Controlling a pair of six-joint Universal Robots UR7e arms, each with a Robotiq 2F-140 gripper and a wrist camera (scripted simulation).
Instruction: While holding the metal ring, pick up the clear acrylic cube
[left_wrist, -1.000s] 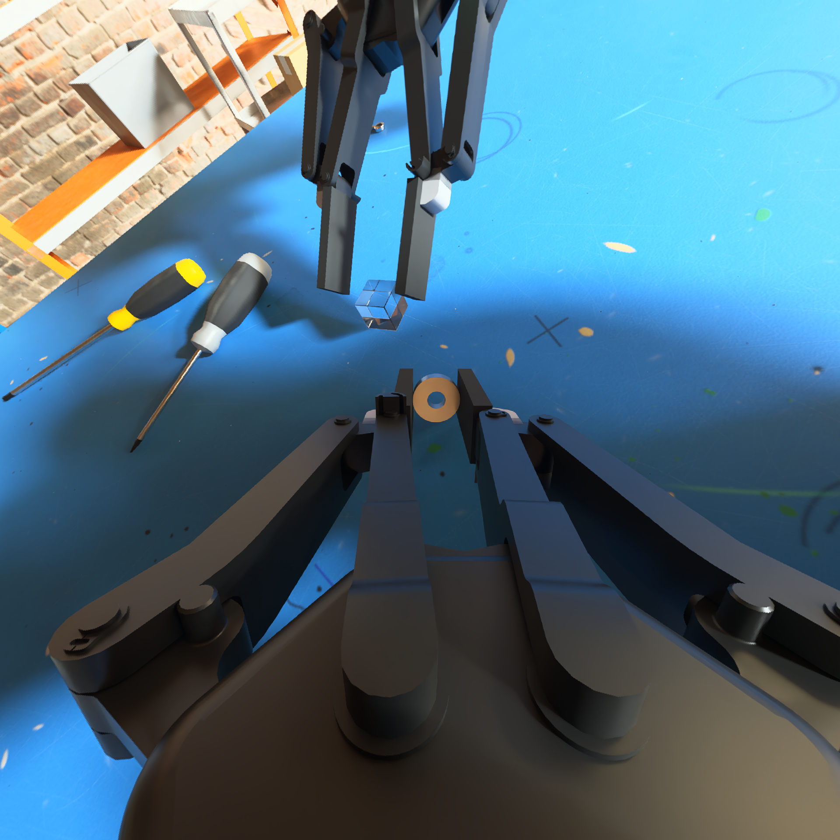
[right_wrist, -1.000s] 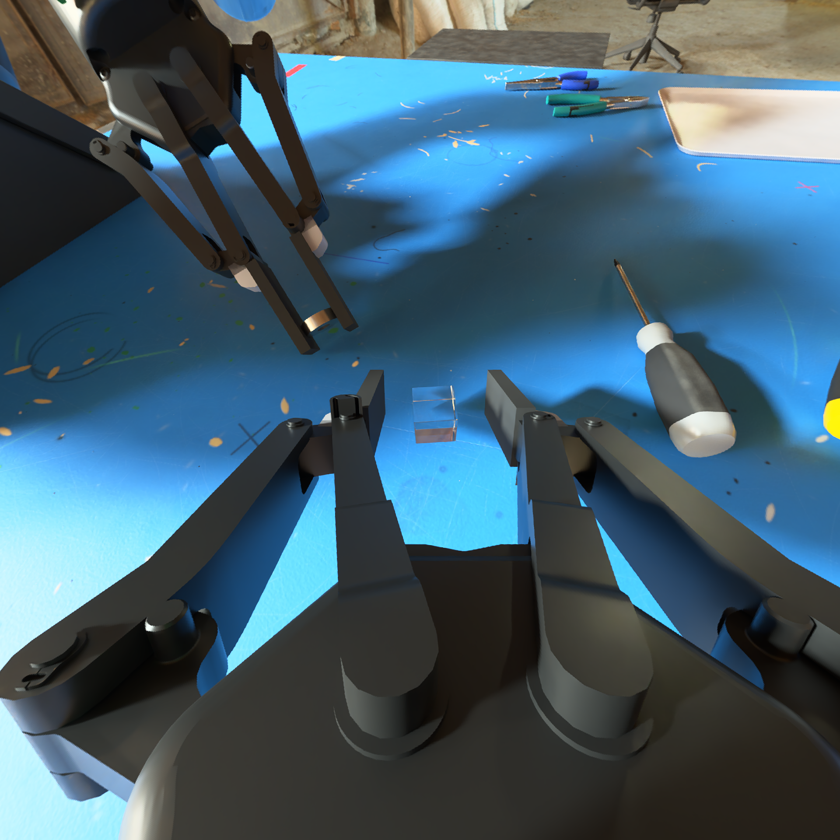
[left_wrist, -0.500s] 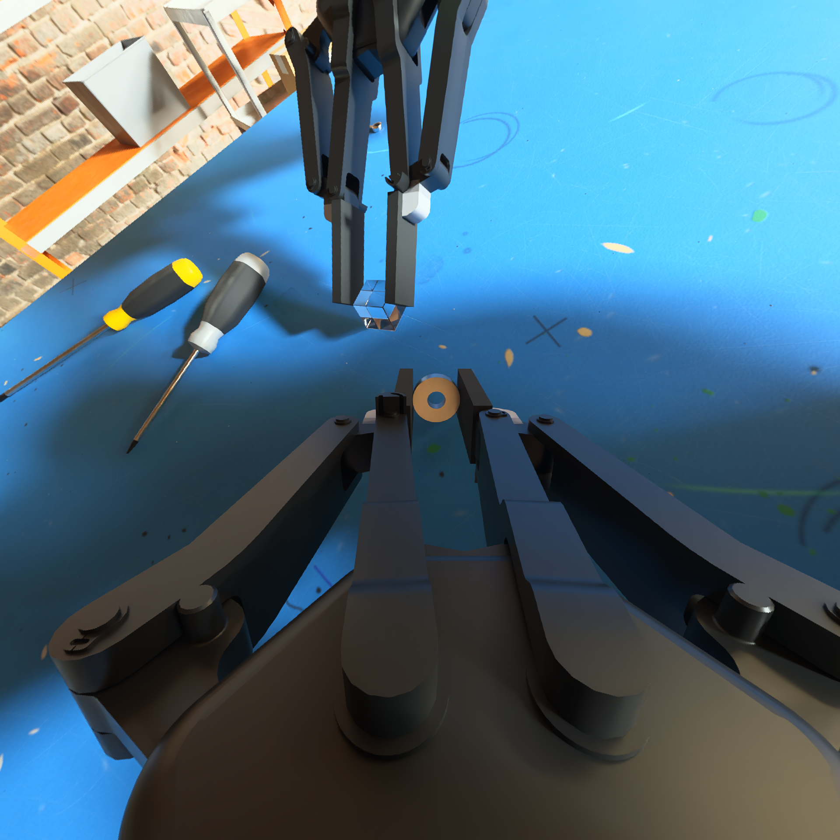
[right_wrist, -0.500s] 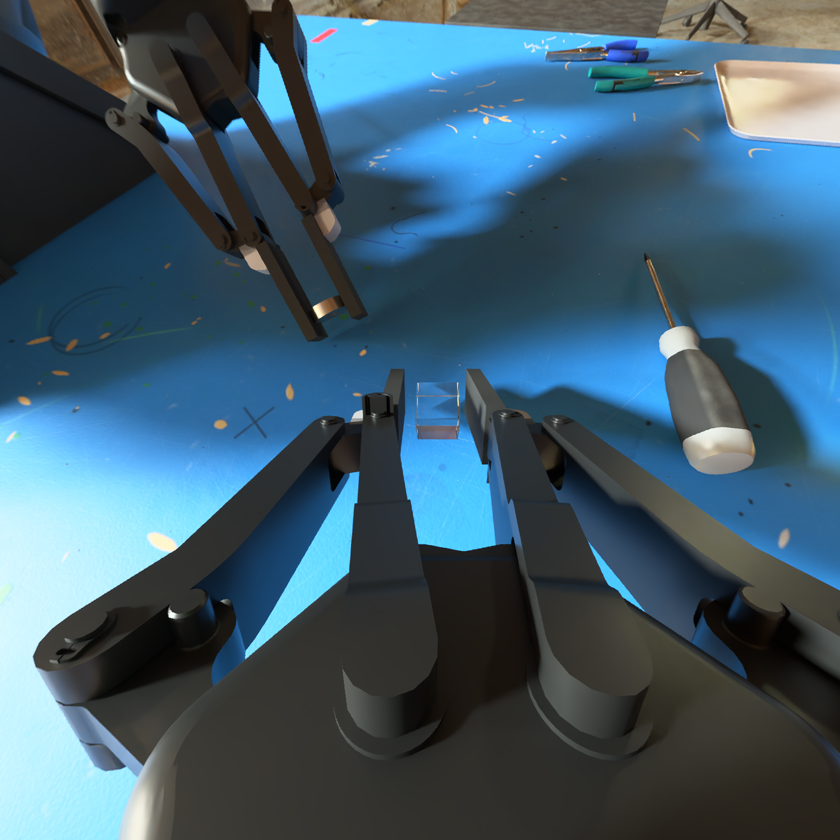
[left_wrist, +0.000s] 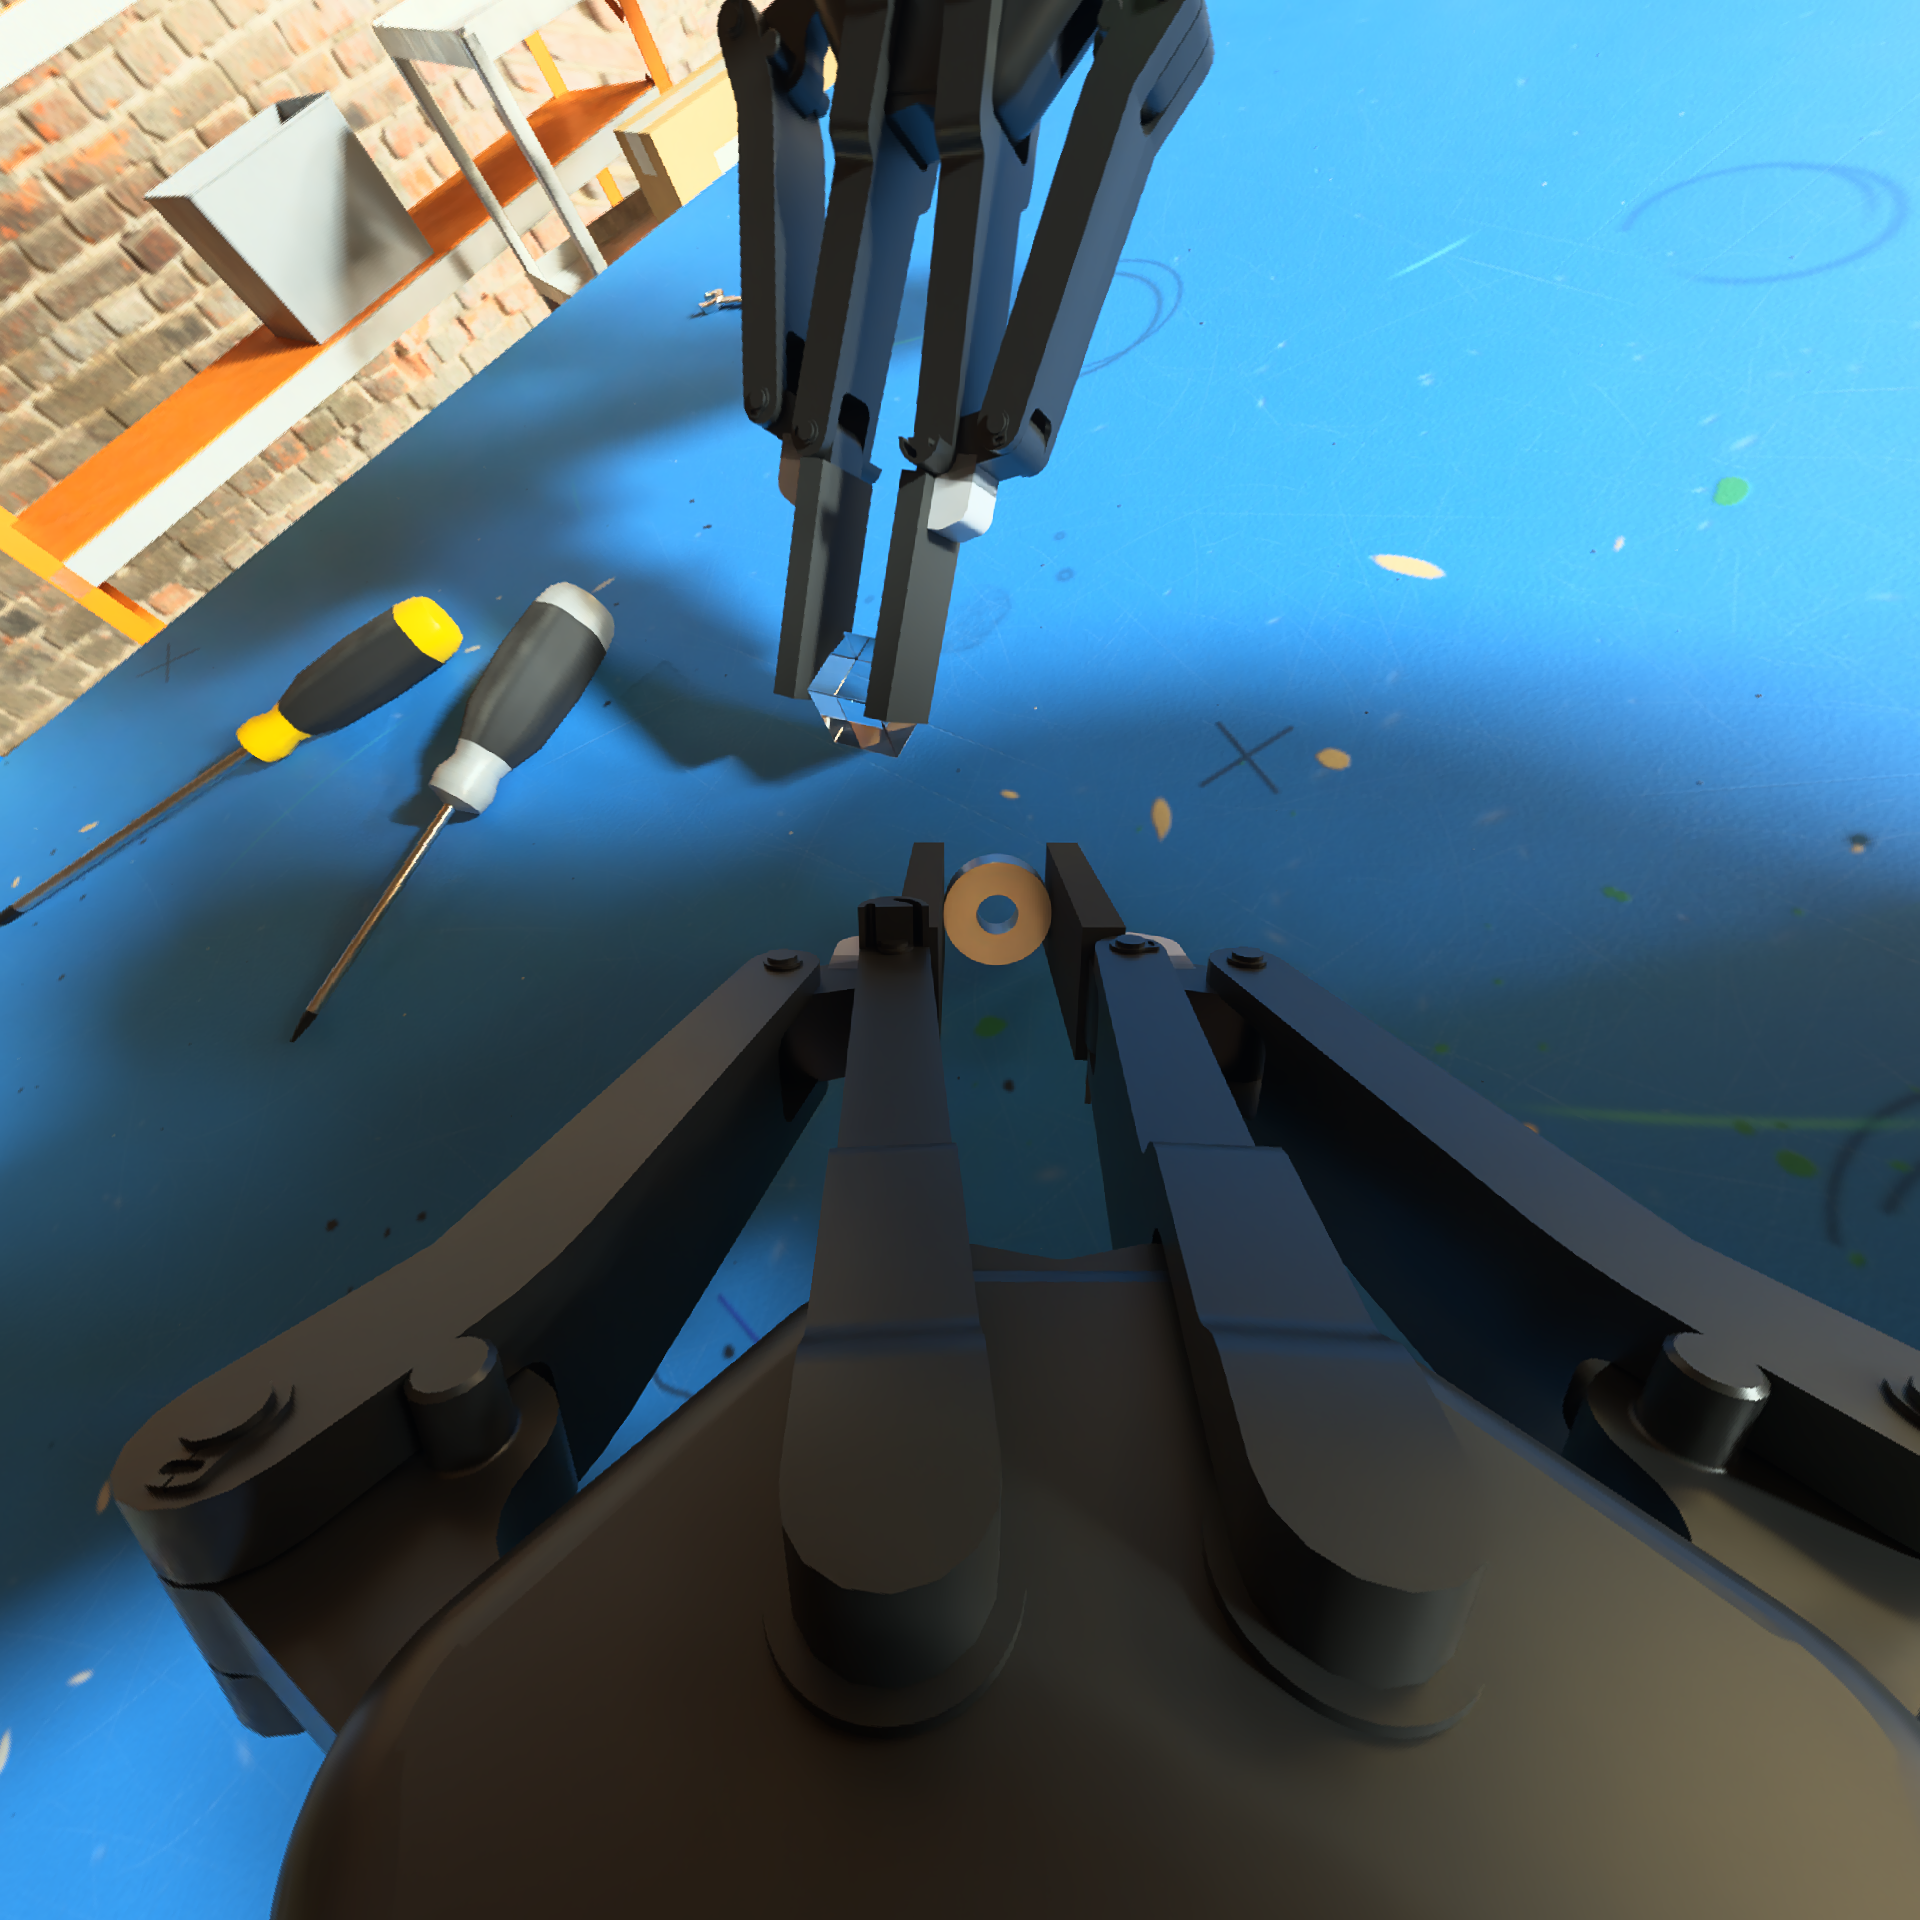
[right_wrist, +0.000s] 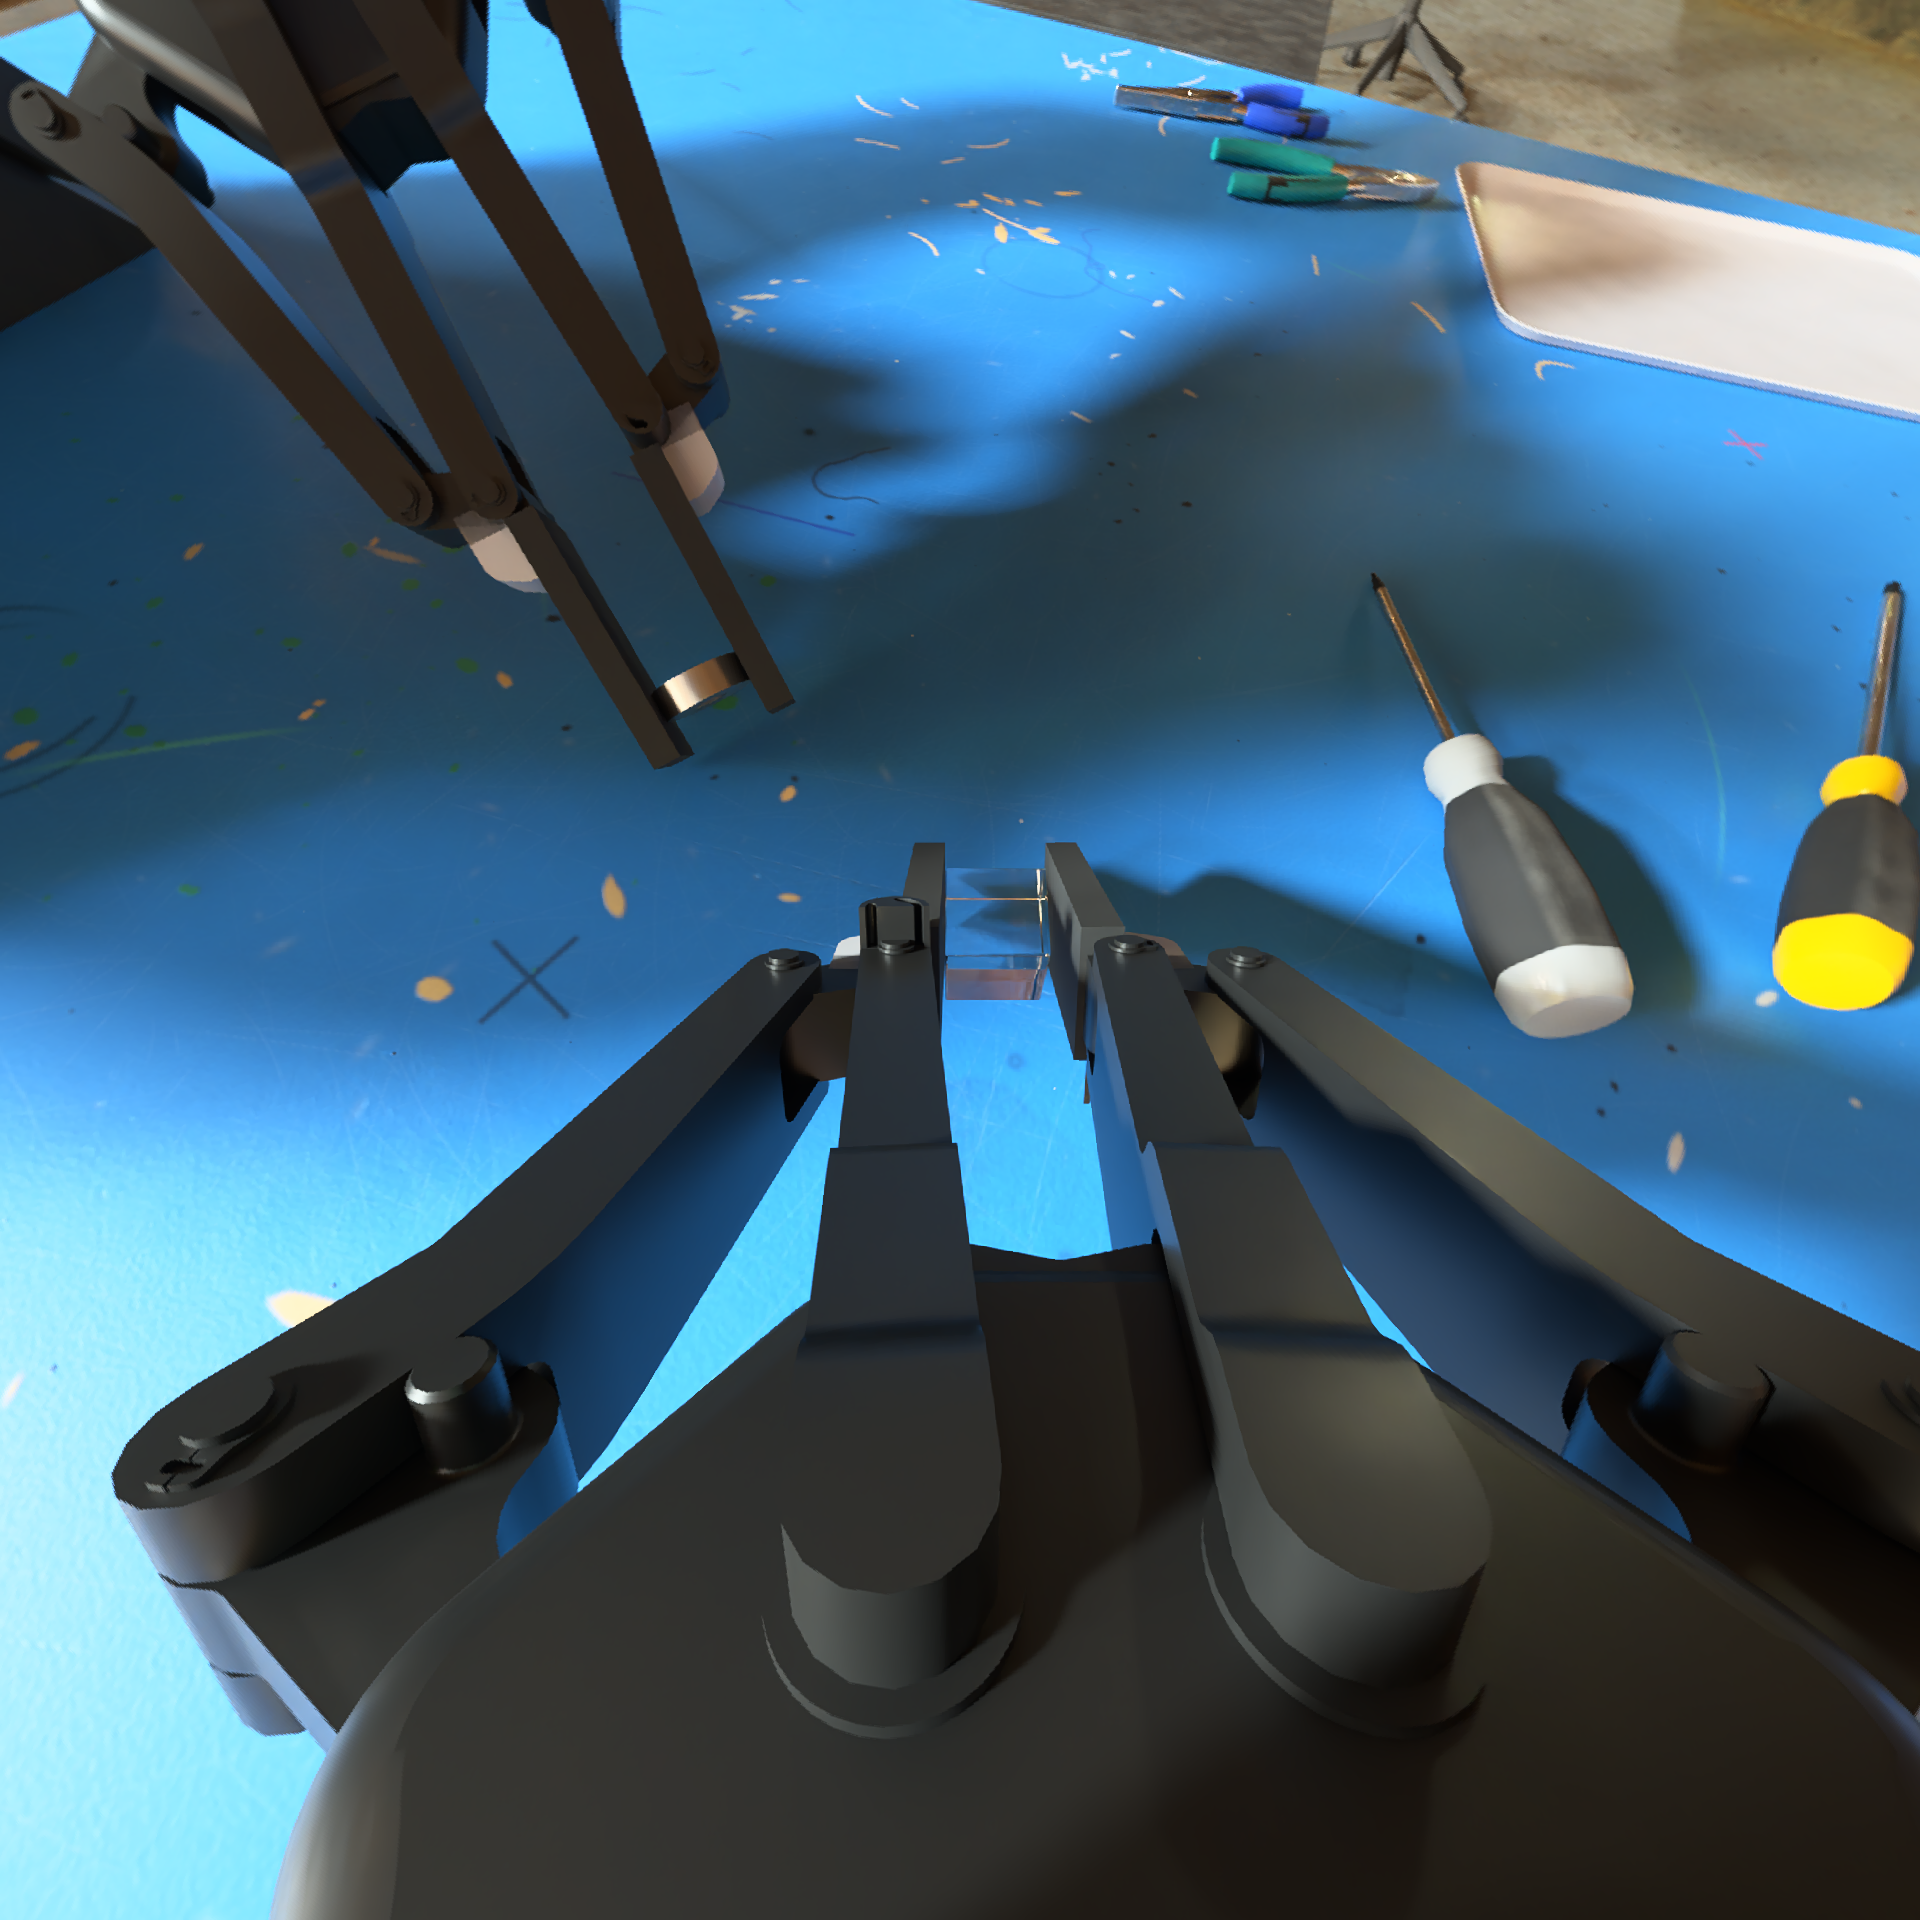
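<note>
Left gripper (left_wrist: 995, 883): clamped on metal ring (left_wrist: 996, 911), frame centre.
Right gripper (right_wrist: 995, 883): fingers pressed against clear acrylic cube (right_wrist: 994, 933), centred between them.

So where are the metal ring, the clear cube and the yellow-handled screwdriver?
metal ring (left_wrist: 995, 911): left wrist view, on its flat face.
clear cube (right_wrist: 992, 930): right wrist view, on its near face.
yellow-handled screwdriver (right_wrist: 1849, 894): right wrist view, on its handle.

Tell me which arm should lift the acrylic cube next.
Right. The right gripper already has its fingers closed on the clear acrylic cube, which sits low over the blue table. The left gripper is occupied holding the metal ring.
</note>
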